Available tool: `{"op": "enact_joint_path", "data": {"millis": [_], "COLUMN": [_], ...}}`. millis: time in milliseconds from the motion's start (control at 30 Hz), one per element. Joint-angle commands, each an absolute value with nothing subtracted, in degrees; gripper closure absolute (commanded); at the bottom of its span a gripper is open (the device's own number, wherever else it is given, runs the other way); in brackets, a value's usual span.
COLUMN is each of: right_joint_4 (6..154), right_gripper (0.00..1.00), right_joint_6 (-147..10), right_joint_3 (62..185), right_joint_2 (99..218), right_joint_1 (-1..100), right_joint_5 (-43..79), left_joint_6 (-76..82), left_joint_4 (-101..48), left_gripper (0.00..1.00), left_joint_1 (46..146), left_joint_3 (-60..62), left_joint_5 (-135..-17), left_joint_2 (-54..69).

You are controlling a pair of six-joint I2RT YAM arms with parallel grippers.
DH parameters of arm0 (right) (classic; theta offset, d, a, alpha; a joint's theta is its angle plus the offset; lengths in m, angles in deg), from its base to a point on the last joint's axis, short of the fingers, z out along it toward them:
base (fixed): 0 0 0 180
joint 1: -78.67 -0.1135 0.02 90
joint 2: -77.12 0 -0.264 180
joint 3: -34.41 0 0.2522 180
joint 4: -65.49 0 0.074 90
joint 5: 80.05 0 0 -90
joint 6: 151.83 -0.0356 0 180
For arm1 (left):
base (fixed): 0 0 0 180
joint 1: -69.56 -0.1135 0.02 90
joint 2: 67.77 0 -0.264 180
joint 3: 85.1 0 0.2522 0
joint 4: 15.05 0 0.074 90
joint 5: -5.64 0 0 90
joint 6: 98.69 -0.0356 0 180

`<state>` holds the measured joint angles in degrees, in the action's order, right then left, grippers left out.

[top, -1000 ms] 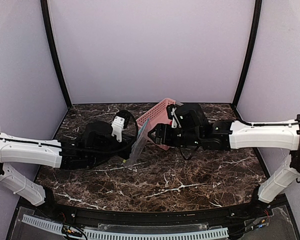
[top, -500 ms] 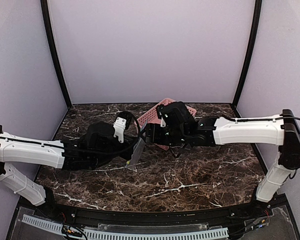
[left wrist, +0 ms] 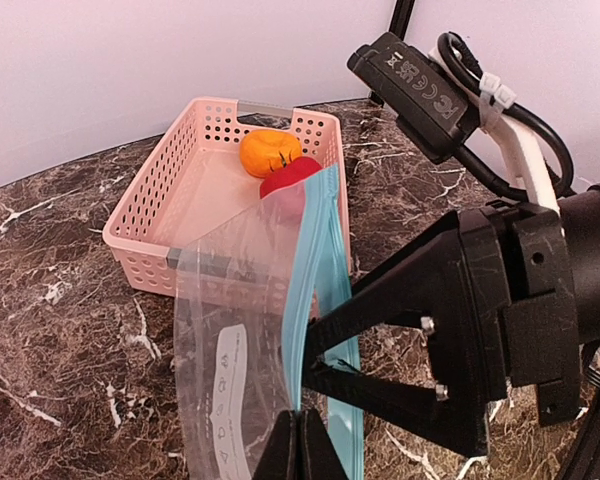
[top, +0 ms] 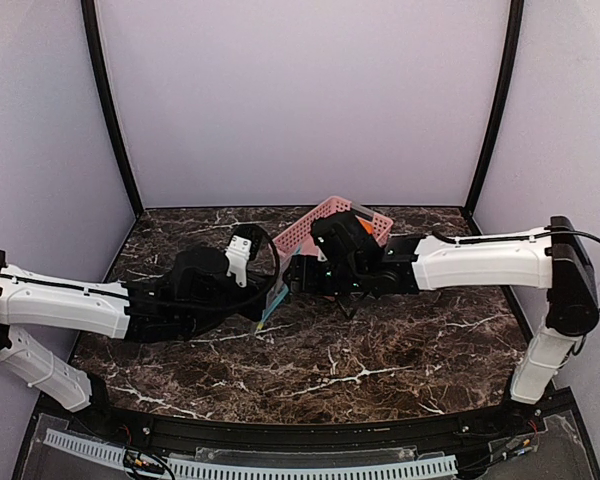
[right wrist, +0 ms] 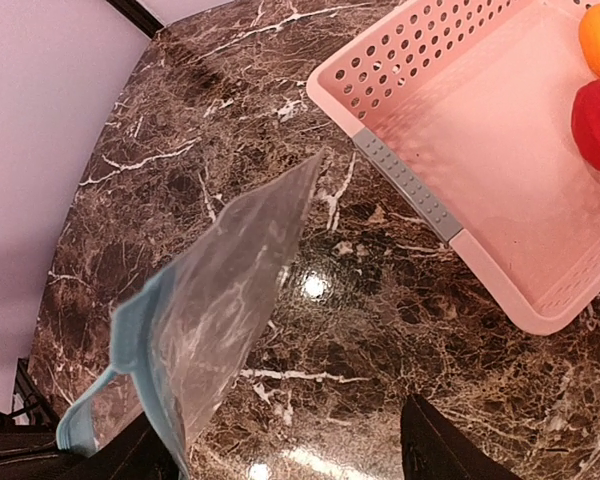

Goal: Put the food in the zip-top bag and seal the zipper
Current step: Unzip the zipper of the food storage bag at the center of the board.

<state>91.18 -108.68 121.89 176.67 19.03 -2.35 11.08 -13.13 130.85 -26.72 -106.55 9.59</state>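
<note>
- The zip-top bag (left wrist: 235, 330) is held upright, its teal zipper (left wrist: 315, 290) on the side facing my right gripper (left wrist: 312, 353)
- My left gripper (left wrist: 300, 450) is pressed together, pinching the bag at one end of the zipper
- My right gripper is spread wide with its tips at the zipper; I cannot tell if they touch
- The orange food (left wrist: 268, 152) and red food (left wrist: 288, 180) lie together in the pink basket (left wrist: 160, 200) behind
</note>
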Motion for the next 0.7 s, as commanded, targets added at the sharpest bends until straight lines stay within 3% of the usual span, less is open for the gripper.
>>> {"op": "enact_joint_path", "data": {"millis": [0, 667], "right_joint_4": [92.4, 85.9], "right_gripper": [0.28, 0.31], "right_joint_6": [-108.9, -110.4], "right_joint_3": [122.6, 122.8], "right_joint_2": [178.0, 182.5], "right_joint_1": [18.6, 19.1], "right_joint_5": [-5.1, -2.4], "left_joint_6": [11.7, 16.3], "left_joint_4": [-11.2, -3.5], "left_gripper": [0.99, 0.99], "left_joint_1": [131.1, 131.1], "left_joint_3": [-28.3, -31.7], "left_joint_5": [-107.5, -103.2], "left_joint_2": [9.1, 8.2]}}
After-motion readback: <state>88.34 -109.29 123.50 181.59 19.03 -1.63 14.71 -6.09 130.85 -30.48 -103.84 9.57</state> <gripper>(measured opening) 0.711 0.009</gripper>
